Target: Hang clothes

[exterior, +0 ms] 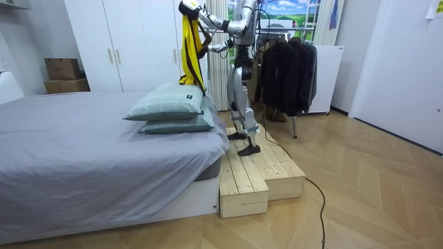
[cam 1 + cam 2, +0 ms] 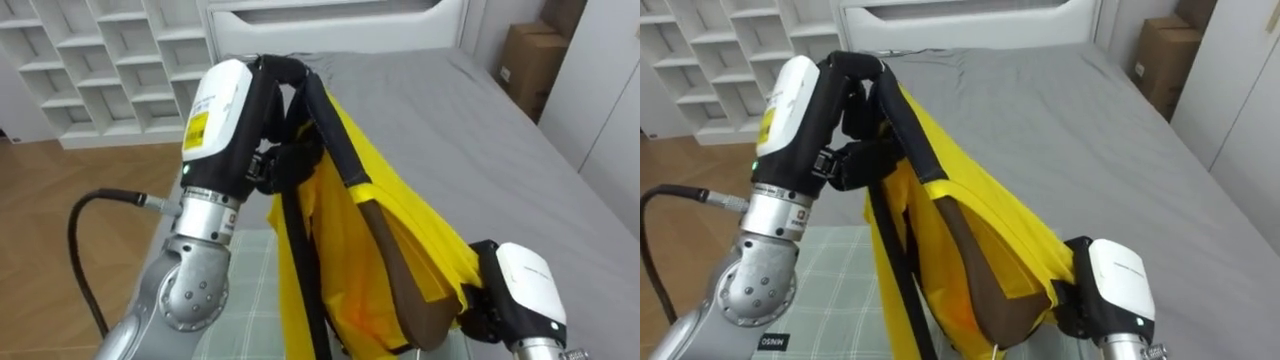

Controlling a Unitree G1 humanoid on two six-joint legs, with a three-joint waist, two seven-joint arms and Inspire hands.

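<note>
I hold up a yellow garment (image 2: pixel 420 230) with black trim over the bed. My left hand (image 2: pixel 285 150) is raised high, its dark fingers curled round the black collar. A brown wooden hanger (image 2: pixel 395 270) lies inside the garment, slanting down towards my right hand (image 2: pixel 525 285). That hand is lower, at the garment's right edge, its fingers closed on the yellow cloth by the hanger's end. In the room view I stand on a wooden platform (image 1: pixel 259 173) beside the bed, with the garment (image 1: pixel 188 48) hanging from my raised left hand (image 1: pixel 188 8).
The grey bed (image 1: pixel 83 152) with two pale green pillows (image 1: pixel 176 107) lies before me. A clothes rack (image 1: pixel 287 66) with dark clothes stands behind me. White shelves (image 2: pixel 100 60) are beyond the bed at left, and a cardboard box (image 2: pixel 530 60) at right.
</note>
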